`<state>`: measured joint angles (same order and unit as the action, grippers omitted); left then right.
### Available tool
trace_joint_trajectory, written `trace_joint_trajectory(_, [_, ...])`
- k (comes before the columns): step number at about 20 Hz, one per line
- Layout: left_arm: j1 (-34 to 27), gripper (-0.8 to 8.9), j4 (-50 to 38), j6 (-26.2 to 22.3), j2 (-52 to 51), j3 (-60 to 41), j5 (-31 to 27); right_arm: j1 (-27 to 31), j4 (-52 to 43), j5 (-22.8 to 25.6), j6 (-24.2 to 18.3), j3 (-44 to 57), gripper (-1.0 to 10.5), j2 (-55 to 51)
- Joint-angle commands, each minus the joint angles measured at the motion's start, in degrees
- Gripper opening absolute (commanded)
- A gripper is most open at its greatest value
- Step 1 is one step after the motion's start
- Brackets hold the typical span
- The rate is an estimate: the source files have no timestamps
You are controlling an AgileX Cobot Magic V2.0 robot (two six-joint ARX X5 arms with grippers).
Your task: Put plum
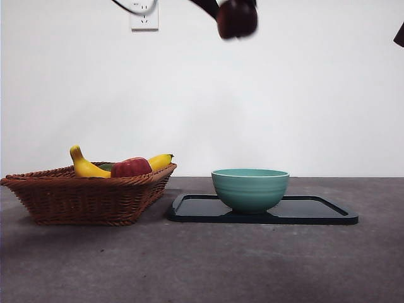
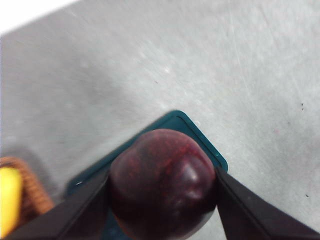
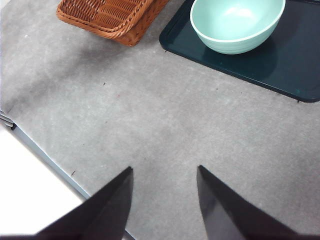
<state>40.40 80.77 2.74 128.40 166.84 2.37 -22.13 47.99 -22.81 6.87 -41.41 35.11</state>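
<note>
The left tool [image 2: 162, 200] is clamping the plum [image 2: 162, 187] high above the tray [image 2: 200, 134]; the bowl is in plain view. The right tool [image 3: 165, 200] is waiting open.

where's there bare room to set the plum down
Free: the bowl looks empty; the tray is bare beside the bowl; the table is bare in front of both. Crowded: the basket, with bananas and an apple. The left gripper holds the plum high.

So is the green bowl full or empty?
Empty. The right wrist view looks down into the bowl and shows only its bare inside. The plum is not in it: the left pincer holds it up in the air.
</note>
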Motion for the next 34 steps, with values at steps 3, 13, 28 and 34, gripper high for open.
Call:
trace_joint_trajectory(3, [0.4,2.38,3.2,-0.1,1.2,11.3,-2.0,-0.4,-0.3,-0.1,-0.5,-0.2,2.0,0.2])
trace_joint_trajectory(13, [0.7,2.39,4.3,0.3,-10.1,13.2,-6.8,-0.4,-0.3,-0.1,-1.6,-0.2,2.0,-0.2])
trace_joint_trajectory(28, [0.7,2.5,4.3,8.1,-49.3,-39.8,-16.4,-0.4,-0.4,-0.1,-2.0,-0.2,2.0,-0.2])
trace_joint_trajectory(34, [0.8,2.5,-12.0,9.3,-58.4,-63.1,-15.8,-0.4,-0.3,-0.2,-1.9,-0.2,2.0,-0.2])
